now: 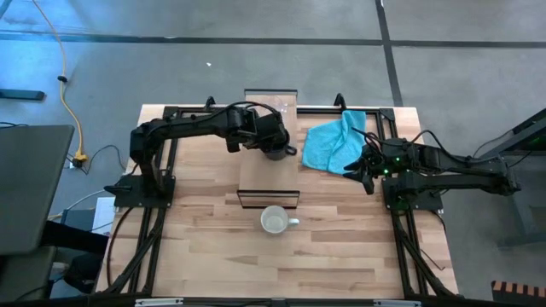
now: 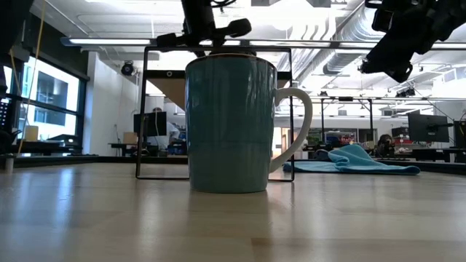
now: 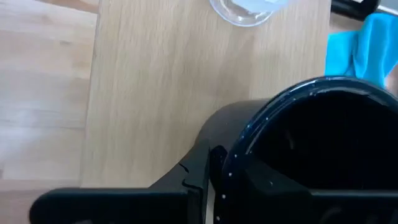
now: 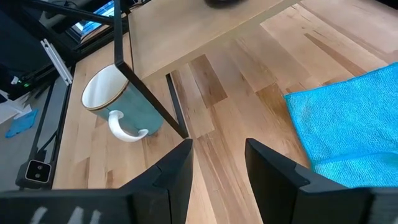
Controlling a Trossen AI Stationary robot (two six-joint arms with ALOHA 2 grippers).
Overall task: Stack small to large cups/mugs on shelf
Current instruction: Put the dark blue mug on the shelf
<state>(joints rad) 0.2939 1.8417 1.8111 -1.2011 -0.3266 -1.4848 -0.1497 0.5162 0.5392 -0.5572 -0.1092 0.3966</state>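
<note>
Nearest the low camera, the teal mug (image 2: 233, 124) is set on the table before the shelf (image 1: 269, 162). On the shelf, the black mug (image 3: 323, 134) is clamped at its rim by the left gripper (image 1: 275, 136), in front of the glass cup (image 3: 245, 9). The right gripper (image 4: 217, 165) is held part open beside the turquoise cloth (image 1: 334, 143).

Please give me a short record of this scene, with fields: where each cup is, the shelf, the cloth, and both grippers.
black mug: on the shelf, at the left gripper
glass cup: on the shelf, apart from the black mug
teal mug: on the table, in front of the shelf
shelf: table middle
cloth: right of shelf
left gripper: at the black mug's rim
right gripper: open, empty, beside the cloth
</note>
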